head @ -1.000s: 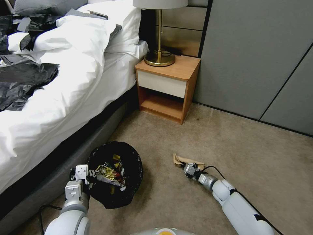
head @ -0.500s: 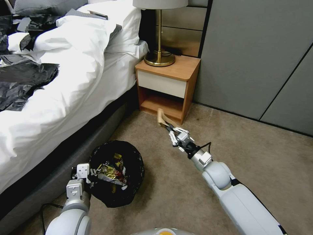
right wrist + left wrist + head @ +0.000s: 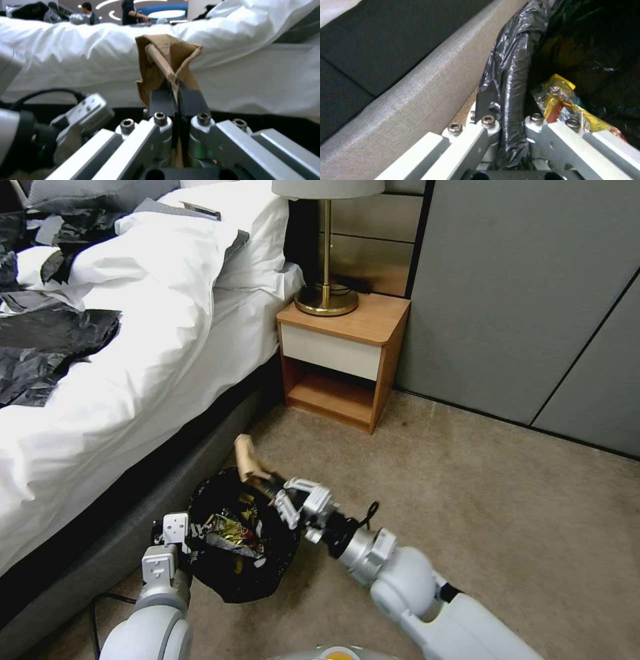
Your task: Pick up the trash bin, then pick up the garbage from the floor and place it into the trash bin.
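The trash bin [image 3: 241, 537] is hanging just off the floor [image 3: 467, 493] beside the grey bed base [image 3: 133, 527], and everything else sits around it. The left gripper [image 3: 190, 532] is gripping the bin's near-left rim, its jaws pressed together on the black liner folded over the edge; in the left wrist view the crinkled bag [image 3: 510, 100] is running straight between the two fingers [image 3: 486, 100], one outside the rim, one inside. Within the bin, yellow and red snack wrappers [image 3: 230, 527] are lying in a heap, one of them [image 3: 566, 110] right against the inner finger.

The right gripper [image 3: 261, 485] is reaching across the bin's far rim from the right, holding the brown paper bag [image 3: 248, 459] over that edge, towards the bed. Its jaws are closed flat on the paper; in the right wrist view the crumpled brown bag [image 3: 166, 65] is sticking up beyond the dark pads [image 3: 191, 100], with white bedding [image 3: 250, 50] behind it.

Beyond the bin, farther along the bed, a wooden nightstand [image 3: 340, 360] is standing with a brass lamp [image 3: 327, 280] on top.
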### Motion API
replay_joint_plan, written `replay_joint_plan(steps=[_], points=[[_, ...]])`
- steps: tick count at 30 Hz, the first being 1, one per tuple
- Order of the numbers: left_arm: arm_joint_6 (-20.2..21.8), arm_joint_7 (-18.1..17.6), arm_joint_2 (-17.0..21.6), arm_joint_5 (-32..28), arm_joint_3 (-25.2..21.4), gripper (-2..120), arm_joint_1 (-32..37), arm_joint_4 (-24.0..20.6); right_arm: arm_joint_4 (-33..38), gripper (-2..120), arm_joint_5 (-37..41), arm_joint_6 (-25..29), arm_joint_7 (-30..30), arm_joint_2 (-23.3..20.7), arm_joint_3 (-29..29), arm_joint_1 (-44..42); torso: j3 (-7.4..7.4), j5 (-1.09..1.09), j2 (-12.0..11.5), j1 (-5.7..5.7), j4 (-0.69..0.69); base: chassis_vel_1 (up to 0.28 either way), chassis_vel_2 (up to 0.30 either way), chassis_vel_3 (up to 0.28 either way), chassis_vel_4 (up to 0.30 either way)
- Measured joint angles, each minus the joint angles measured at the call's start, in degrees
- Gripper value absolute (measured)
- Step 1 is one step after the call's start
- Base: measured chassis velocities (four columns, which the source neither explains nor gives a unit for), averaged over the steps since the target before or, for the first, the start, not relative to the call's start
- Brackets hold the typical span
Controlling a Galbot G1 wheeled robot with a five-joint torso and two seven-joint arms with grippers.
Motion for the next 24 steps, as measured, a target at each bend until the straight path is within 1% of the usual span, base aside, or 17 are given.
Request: replay_joint_plan(steps=[1,6,9,15,19,21,23,24], points=[[-0.03,0.00,-0.05,0.06,-0.01,1,0.07,-0.09,-1.09,0,-0.34,0.00,-0.01,0.25,-0.99,0.14,0.00,0.00,0.00,-0.01,0.00,0.000,0.000,0.000,0.000],[-0.05,0.00,-0.15,0.15,0.09,1,0.06,-0.14,-2.46,0,-0.77,-0.01,0.07,0.52,-2.05,0.23,0.00,0.00,0.00,-0.01,0.00,0.000,0.000,0.000,0.000],[-0.07,-0.01,-0.76,0.82,1.62,1,0.00,-0.14,-6.18,0,-1.60,-0.06,0.33,1.71,-3.91,1.55,0.01,0.00,0.00,0.00,-0.01,0.000,0.000,0.000,0.000],[-0.20,-0.03,-1.32,1.35,2.96,1,0.51,-0.45,-9.38,0,-2.20,-0.05,0.34,1.93,-4.20,2.25,0.00,0.00,0.00,0.00,0.00,0.000,0.000,0.000,0.000],[-0.22,-0.08,-1.14,1.29,2.76,1,0.56,-0.70,-9.60,0,-3.03,-0.43,0.25,1.33,-3.34,1.60,0.01,0.00,0.00,0.00,-0.01,0.000,0.000,0.000,0.000],[-0.22,-0.08,-1.09,1.25,2.71,1,0.56,-0.76,-9.61,1,-3.17,-0.45,0.22,1.29,-3.21,1.51,0.00,0.00,0.00,-0.01,-0.01,0.000,0.000,0.000,0.000],[-0.22,-0.08,-0.90,1.06,2.61,1,0.55,-1.03,-9.62,13,-3.49,-0.53,0.15,1.27,-2.75,1.10,0.00,0.00,0.00,-0.01,-0.01,0.000,0.000,0.000,0.000],[-0.22,-0.08,-0.90,1.06,2.61,1,0.55,-1.03,-9.62,13,-3.49,-0.53,0.15,1.27,-2.75,1.10,0.00,0.00,0.00,-0.01,-0.01,0.000,0.000,0.000,0.000]])
